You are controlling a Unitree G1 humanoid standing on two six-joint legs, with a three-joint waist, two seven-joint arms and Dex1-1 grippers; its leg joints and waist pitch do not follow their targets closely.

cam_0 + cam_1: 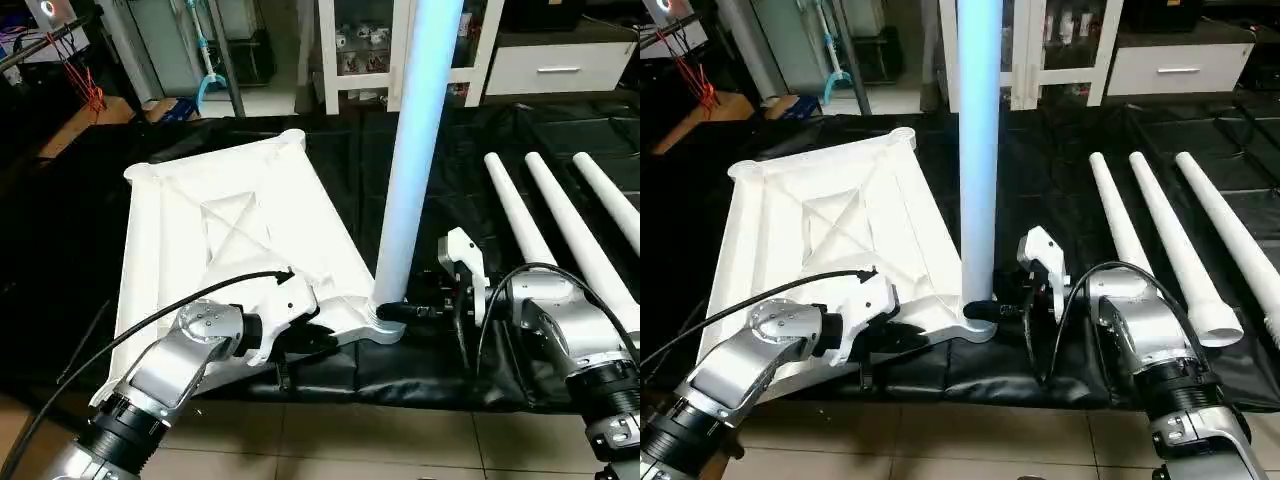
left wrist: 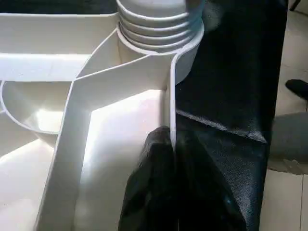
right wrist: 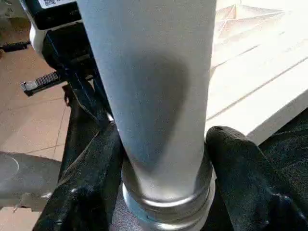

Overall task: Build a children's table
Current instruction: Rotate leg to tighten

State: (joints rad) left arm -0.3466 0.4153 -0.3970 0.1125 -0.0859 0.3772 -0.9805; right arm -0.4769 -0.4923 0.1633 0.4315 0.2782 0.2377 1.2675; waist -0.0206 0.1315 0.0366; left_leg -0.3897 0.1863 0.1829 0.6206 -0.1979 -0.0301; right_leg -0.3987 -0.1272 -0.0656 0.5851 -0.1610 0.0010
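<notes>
The tabletop (image 1: pixel 230 215) was laid underside up on a black sheet (image 1: pixel 450 180), and one leg (image 1: pixel 415 150) was stood upright in its near corner socket (image 1: pixel 385 325). The left gripper (image 2: pixel 168 159) jaws were clamped shut on the tabletop's rim beside that socket. The right gripper (image 3: pixel 163 159) jaws were set around the leg's base, each finger touching it. Three legs (image 1: pixel 1170 240) were laid well apart from the socket.

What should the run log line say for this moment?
left gripper: shut on tabletop rim | right gripper: around upright leg at corner socket | spare legs: on black mat
</notes>
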